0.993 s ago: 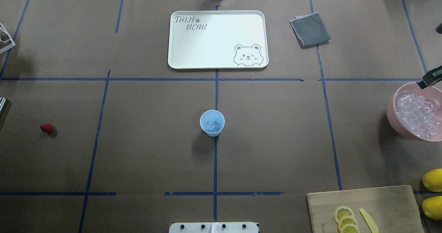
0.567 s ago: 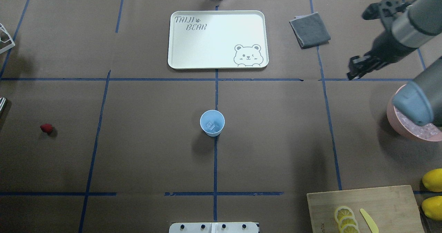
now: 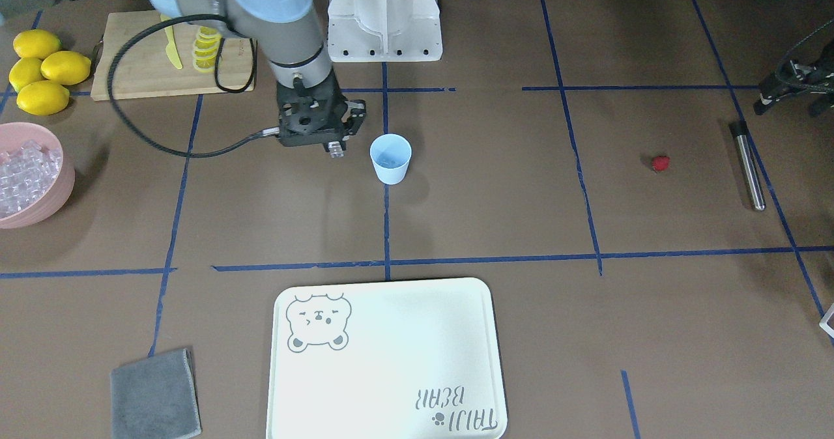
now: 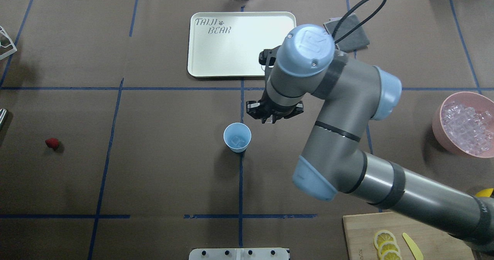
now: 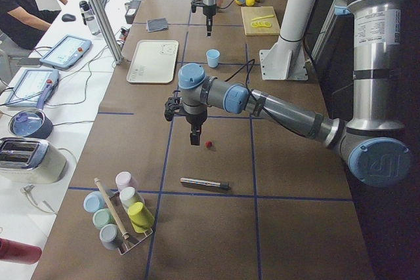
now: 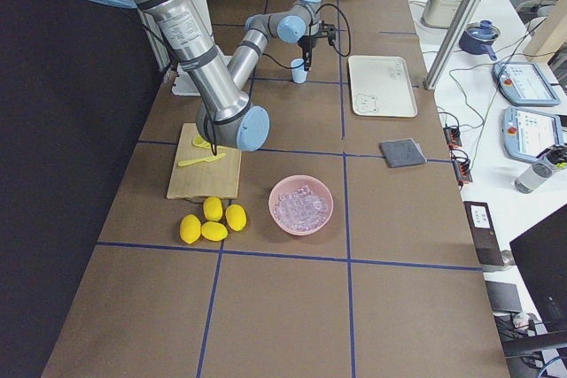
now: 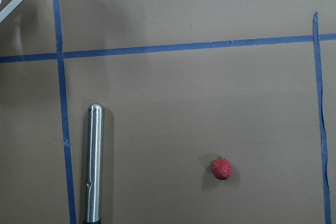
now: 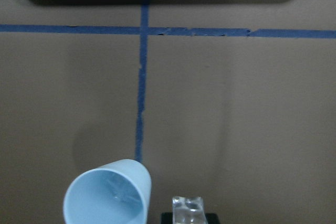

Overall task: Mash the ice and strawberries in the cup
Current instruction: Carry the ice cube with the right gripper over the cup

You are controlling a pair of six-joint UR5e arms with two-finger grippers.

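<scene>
While the right gripper (image 3: pixel 335 150) hangs clamped on one ice cube (image 8: pixel 188 205), the cup (image 4: pixel 237 137) stands upright just beside it on the robot's left (more ice (image 4: pixel 236 139) lies inside). That arm (image 4: pixel 339 136) reaches across the table (image 4: pixel 154 175) centre, wrist pointing straight down. The strawberry (image 4: pixel 52 143) lies on the table well apart, near the left gripper (image 5: pixel 195 139), whose fingers are wide open; a metal rod (image 7: pixel 94 161) lies beside it.
</scene>
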